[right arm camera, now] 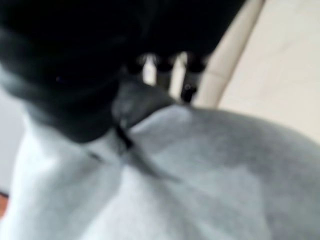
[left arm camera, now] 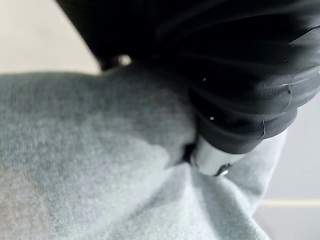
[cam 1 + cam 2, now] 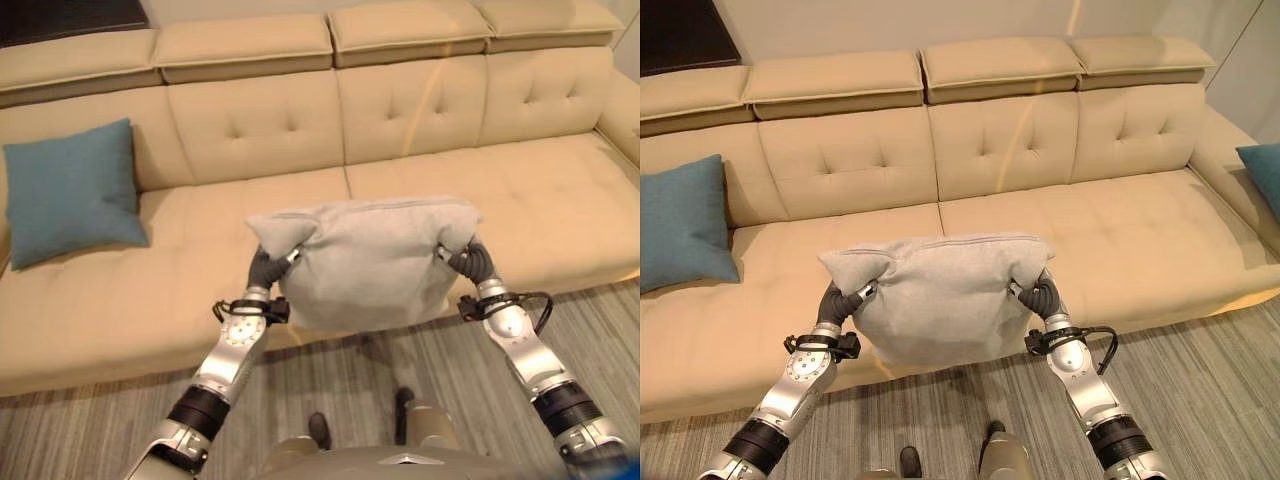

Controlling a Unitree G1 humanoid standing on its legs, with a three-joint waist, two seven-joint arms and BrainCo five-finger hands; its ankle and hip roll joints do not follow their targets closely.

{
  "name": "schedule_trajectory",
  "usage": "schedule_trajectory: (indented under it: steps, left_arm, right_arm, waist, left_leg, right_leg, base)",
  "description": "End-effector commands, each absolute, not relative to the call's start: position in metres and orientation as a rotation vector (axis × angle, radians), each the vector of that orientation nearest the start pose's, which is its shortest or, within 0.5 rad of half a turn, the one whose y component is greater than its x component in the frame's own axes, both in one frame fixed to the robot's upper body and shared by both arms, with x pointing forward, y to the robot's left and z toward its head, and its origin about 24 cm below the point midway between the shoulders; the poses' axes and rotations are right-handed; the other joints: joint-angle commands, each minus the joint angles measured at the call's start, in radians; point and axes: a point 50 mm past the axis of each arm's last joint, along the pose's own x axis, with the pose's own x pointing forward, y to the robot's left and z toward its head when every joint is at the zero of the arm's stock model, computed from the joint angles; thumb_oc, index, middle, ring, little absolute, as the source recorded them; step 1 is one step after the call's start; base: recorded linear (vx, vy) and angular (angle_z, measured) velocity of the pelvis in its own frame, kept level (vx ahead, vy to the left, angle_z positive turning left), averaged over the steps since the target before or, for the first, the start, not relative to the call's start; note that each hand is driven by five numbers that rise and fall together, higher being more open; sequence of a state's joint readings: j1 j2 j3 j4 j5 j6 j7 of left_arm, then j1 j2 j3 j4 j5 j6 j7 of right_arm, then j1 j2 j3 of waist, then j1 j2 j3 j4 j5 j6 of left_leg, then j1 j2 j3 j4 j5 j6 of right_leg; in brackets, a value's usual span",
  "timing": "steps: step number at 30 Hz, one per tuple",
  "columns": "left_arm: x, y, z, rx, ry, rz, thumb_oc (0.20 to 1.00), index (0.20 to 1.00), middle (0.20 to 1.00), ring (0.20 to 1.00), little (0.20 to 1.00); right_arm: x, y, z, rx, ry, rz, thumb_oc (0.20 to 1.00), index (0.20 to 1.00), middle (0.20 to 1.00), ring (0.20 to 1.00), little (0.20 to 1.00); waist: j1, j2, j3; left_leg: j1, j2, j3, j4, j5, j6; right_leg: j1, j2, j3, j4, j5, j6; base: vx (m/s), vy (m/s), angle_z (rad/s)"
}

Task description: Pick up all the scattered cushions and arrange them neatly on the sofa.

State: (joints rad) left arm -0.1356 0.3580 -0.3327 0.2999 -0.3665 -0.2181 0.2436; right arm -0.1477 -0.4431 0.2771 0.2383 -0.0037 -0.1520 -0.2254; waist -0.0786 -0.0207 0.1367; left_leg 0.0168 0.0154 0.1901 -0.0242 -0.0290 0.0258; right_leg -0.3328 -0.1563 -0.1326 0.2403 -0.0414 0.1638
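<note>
Silver-grey arms, dark ribbed wrist covers

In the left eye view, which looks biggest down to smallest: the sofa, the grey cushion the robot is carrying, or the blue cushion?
1. Sofa, by far the largest.
2. Grey cushion, held up at its upper corners by the left hand and right hand.
3. Blue cushion, leaning against the backrest.

The grey one is nearer the camera, so their true sizes may be alike.

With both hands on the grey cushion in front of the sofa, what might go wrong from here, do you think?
1. The left hand and right hand pinch only the grey cushion's upper corners, so it might slip free and drop to the floor.
2. It hangs at the sofa's front edge; released too early, it could slide off.
</note>
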Motion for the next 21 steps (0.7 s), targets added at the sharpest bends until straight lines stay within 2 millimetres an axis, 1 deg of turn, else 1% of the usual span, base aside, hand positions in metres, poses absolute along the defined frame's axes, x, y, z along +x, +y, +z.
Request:
schedule_trajectory:
  steps: [1, 2, 3, 4, 5, 6, 7, 8, 9, 10, 11, 13, 14, 16, 17, 18, 19, 21]
  left_arm:
    - [0.280, 0.134, 0.055, 0.017, -0.168, -0.169, 0.200, 0.200, 0.200, 0.200, 0.200]
    - [0.280, 0.132, 0.054, 0.015, -0.165, -0.175, 0.200, 0.200, 0.200, 0.200, 0.200]
    - [0.279, 0.128, 0.051, 0.001, -0.154, -0.186, 0.200, 0.200, 0.200, 0.200, 0.200]
    - [0.279, 0.125, 0.050, -0.014, -0.150, -0.194, 0.200, 0.200, 0.200, 0.200, 0.200]
    - [0.279, 0.125, 0.050, -0.014, -0.150, -0.194, 0.200, 0.200, 0.200, 0.200, 0.200]
    - [0.280, 0.120, 0.051, -0.040, -0.143, -0.197, 0.200, 0.200, 0.200, 0.200, 0.200]
    - [0.281, 0.118, 0.050, -0.052, -0.136, -0.194, 0.200, 0.200, 0.200, 0.200, 0.200]
    - [0.281, 0.117, 0.051, -0.055, -0.135, -0.199, 0.200, 0.200, 0.200, 0.200, 0.200]
    - [0.282, 0.117, 0.051, -0.054, -0.132, -0.201, 0.200, 0.200, 0.200, 0.200, 0.200]
    - [0.282, 0.117, 0.051, -0.052, -0.132, -0.202, 0.200, 0.200, 0.200, 0.200, 0.200]
    - [0.283, 0.115, 0.054, -0.050, -0.143, -0.201, 0.200, 0.200, 0.200, 0.200, 0.200]
    - [0.284, 0.115, 0.055, -0.055, -0.147, -0.194, 0.200, 0.200, 0.200, 0.200, 0.200]
    - [0.283, 0.116, 0.055, -0.060, -0.147, -0.192, 0.200, 0.200, 0.200, 0.200, 0.200]
    - [0.282, 0.118, 0.053, -0.062, -0.138, -0.187, 0.200, 0.200, 0.200, 0.200, 0.200]
    - [0.282, 0.118, 0.053, -0.062, -0.137, -0.187, 0.200, 0.200, 0.200, 0.200, 0.200]
    - [0.279, 0.119, 0.051, -0.063, -0.132, -0.189, 0.200, 0.200, 0.200, 0.200, 0.200]
    - [0.279, 0.119, 0.051, -0.062, -0.132, -0.189, 0.200, 0.200, 0.200, 0.200, 0.200]
    - [0.279, 0.121, 0.052, -0.056, -0.134, -0.185, 0.200, 0.200, 0.200, 0.200, 0.200]
  right_arm:
    - [0.281, -0.170, 0.079, -0.406, -0.279, 0.079, 0.200, 0.200, 0.200, 0.200, 0.200]
    - [0.279, -0.173, 0.077, -0.403, -0.274, 0.072, 0.200, 0.200, 0.200, 0.200, 0.200]
    - [0.276, -0.179, 0.074, -0.410, -0.257, 0.067, 0.200, 0.200, 0.200, 0.200, 0.200]
    - [0.273, -0.183, 0.073, -0.417, -0.254, 0.060, 0.200, 0.200, 0.200, 0.200, 0.200]
    - [0.273, -0.183, 0.073, -0.417, -0.254, 0.060, 0.200, 0.200, 0.200, 0.200, 0.200]
    - [0.272, -0.187, 0.076, -0.422, -0.258, 0.046, 0.200, 0.200, 0.200, 0.200, 0.200]
    - [0.272, -0.187, 0.075, -0.426, -0.255, 0.052, 0.200, 0.200, 0.200, 0.200, 0.200]
    - [0.272, -0.188, 0.075, -0.426, -0.251, 0.051, 0.200, 0.200, 0.200, 0.200, 0.200]
    - [0.271, -0.189, 0.076, -0.427, -0.253, 0.050, 0.200, 0.200, 0.200, 0.200, 0.200]
    - [0.270, -0.189, 0.076, -0.425, -0.253, 0.051, 0.200, 0.200, 0.200, 0.200, 0.200]
    - [0.273, -0.189, 0.077, -0.427, -0.254, 0.045, 0.200, 0.200, 0.200, 0.200, 0.200]
    - [0.275, -0.189, 0.078, -0.421, -0.259, 0.041, 0.200, 0.200, 0.200, 0.200, 0.200]
    - [0.275, -0.189, 0.079, -0.421, -0.259, 0.038, 0.200, 0.200, 0.200, 0.200, 0.200]
    - [0.274, -0.188, 0.079, -0.427, -0.259, 0.050, 0.200, 0.200, 0.200, 0.200, 0.200]
    - [0.274, -0.188, 0.079, -0.428, -0.259, 0.051, 0.200, 0.200, 0.200, 0.200, 0.200]
    - [0.274, -0.186, 0.080, -0.439, -0.264, 0.060, 0.200, 0.200, 0.200, 0.200, 0.200]
    - [0.274, -0.186, 0.080, -0.439, -0.264, 0.060, 0.200, 0.200, 0.200, 0.200, 0.200]
    - [0.276, -0.181, 0.080, -0.435, -0.269, 0.075, 0.200, 0.200, 0.200, 0.200, 0.200]
  waist:
    - [-0.026, -0.037, -0.018]
    - [-0.039, -0.041, -0.030]
    - [-0.052, -0.042, -0.042]
    - [-0.061, -0.041, -0.049]
    - [-0.061, -0.040, -0.049]
    - [-0.070, -0.060, -0.044]
    - [-0.067, -0.065, -0.044]
    - [-0.063, -0.071, -0.044]
    - [-0.057, -0.078, -0.047]
    - [-0.053, -0.080, -0.051]
    - [-0.034, -0.071, -0.048]
    - [-0.023, -0.066, -0.041]
    - [-0.021, -0.065, -0.039]
    - [-0.021, -0.049, -0.051]
    - [-0.020, -0.049, -0.051]
    - [-0.017, -0.050, -0.058]
    - [-0.016, -0.051, -0.058]
    - [-0.013, -0.058, -0.058]
  left_leg:
    - [0.060, -0.034, -0.057, 0.107, -0.153, -0.020]
    - [0.059, -0.035, -0.059, 0.120, -0.159, -0.033]
    - [0.052, -0.026, -0.053, 0.163, -0.167, -0.049]
    - [0.026, -0.007, -0.040, 0.237, -0.161, -0.072]
    - [0.025, -0.006, -0.041, 0.238, -0.162, -0.072]
    - [-0.088, 0.063, -0.002, 0.471, -0.061, -0.131]
    - [-0.155, 0.115, 0.026, 0.571, -0.030, -0.136]
    - [-0.174, 0.134, 0.044, 0.563, -0.033, -0.126]
    - [-0.193, 0.147, 0.059, 0.524, -0.050, -0.112]
    - [-0.196, 0.149, 0.060, 0.474, -0.064, -0.100]
    - [-0.211, 0.153, 0.035, 0.259, 0.020, -0.101]
    - [-0.233, 0.165, 0.022, 0.173, 0.070, -0.116]
    - [-0.237, 0.168, 0.025, 0.160, 0.086, -0.120]
    - [-0.197, 0.166, 0.032, 0.098, 0.094, -0.117]
    - [-0.193, 0.165, 0.033, 0.093, 0.096, -0.116]
    - [-0.182, 0.147, 0.023, 0.107, 0.088, -0.109]
    - [-0.182, 0.146, 0.024, 0.108, 0.087, -0.108]
    - [-0.169, 0.130, 0.039, 0.122, 0.064, -0.095]
  right_leg:
    - [0.059, 0.044, 0.034, -0.091, 0.082, 0.005]
    - [0.080, 0.060, 0.058, -0.104, 0.075, -0.005]
    - [0.108, 0.070, 0.066, -0.111, 0.065, -0.021]
    - [0.140, 0.071, 0.049, -0.125, 0.060, -0.033]
    - [0.140, 0.071, 0.048, -0.126, 0.060, -0.033]
    - [0.197, 0.069, 0.033, -0.144, 0.043, -0.068]
    - [0.229, 0.082, 0.013, -0.154, 0.015, -0.099]
    - [0.246, 0.082, 0.011, -0.158, 0.005, -0.106]
    - [0.261, 0.081, 0.009, -0.165, -0.003, -0.104]
    - [0.269, 0.081, 0.010, -0.168, -0.006, -0.101]
    - [0.299, 0.091, 0.019, -0.177, -0.027, -0.093]
    - [0.325, 0.098, 0.026, -0.180, -0.050, -0.092]
    - [0.339, 0.099, 0.028, -0.177, -0.063, -0.092]
    - [0.348, 0.100, 0.032, -0.168, -0.072, -0.082]
    - [0.349, 0.099, 0.033, -0.167, -0.073, -0.082]
    - [0.352, 0.085, 0.045, -0.146, -0.078, -0.075]
    - [0.352, 0.084, 0.047, -0.144, -0.079, -0.075]
    - [0.340, 0.065, 0.057, -0.105, -0.082, -0.058]
  base:
    - [0.28, -0.172, 0.49]
    - [0.24, -0.164, 0.66]
    - [0.24, -0.180, 0.94]
    - [0.17, -0.123, 1.09]
    - [0.14, -0.226, 1.01]
    - [0.15, -0.264, 0.86]
    - [0.20, -0.292, 0.91]
    - [0.19, -0.149, 0.57]
    - [0.17, -0.051, 0.24]
    - [0.33, 0.047, -0.27]
    - [0.33, 0.105, -0.22]
    - [0.28, 0.116, -0.22]
    - [0.24, 0.125, -0.16]
    - [0.23, 0.147, -0.21]
    - [0.26, 0.183, -0.23]
    - [0.16, 0.117, -0.20]
    - [0.21, 0.177, -0.21]
    - [0.14, 0.171, -0.19]
